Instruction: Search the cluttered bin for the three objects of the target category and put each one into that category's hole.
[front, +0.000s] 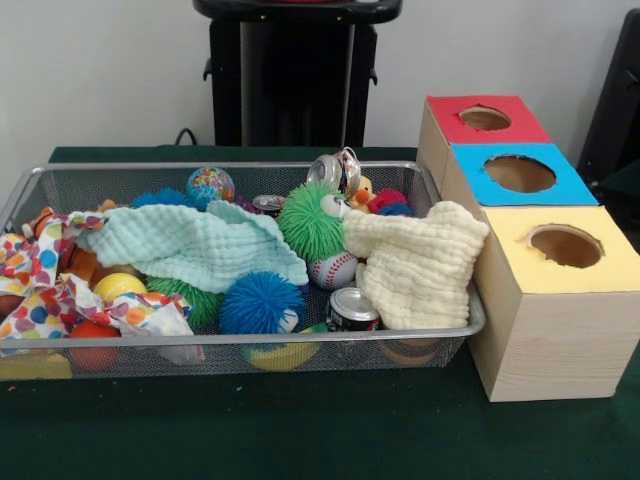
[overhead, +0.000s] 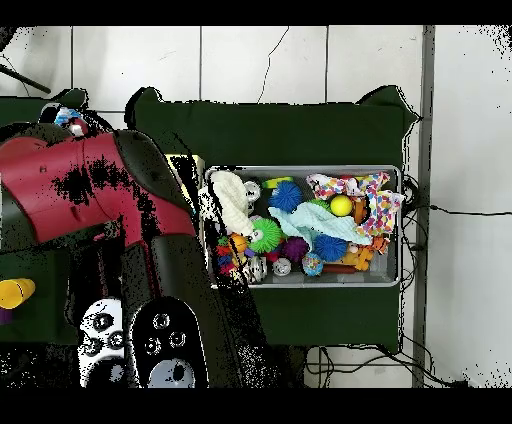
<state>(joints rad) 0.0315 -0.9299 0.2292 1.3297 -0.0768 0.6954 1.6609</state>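
Now, from the front I see the bin (front: 230, 340) on the green table, holding from left to right a spotted cloth (front: 40, 270), a mint cloth (front: 190, 245), a blue spiky ball (front: 260, 302), a can (front: 352, 308) and a cream cloth (front: 415, 260) draped over its right rim. Three holed boxes (front: 560, 270) stand just beside it. I can't pick out any bottle. Overhead, the arm (overhead: 70, 185) lies beside the bin; I can't tell how the pincer stands.

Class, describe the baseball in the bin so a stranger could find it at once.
Start at the wire mesh bin and find the green spiky ball near its middle. Just below it, against the cream cloth, sits the baseball: smooth, white, red-stitched, unlike its spiky neighbours.
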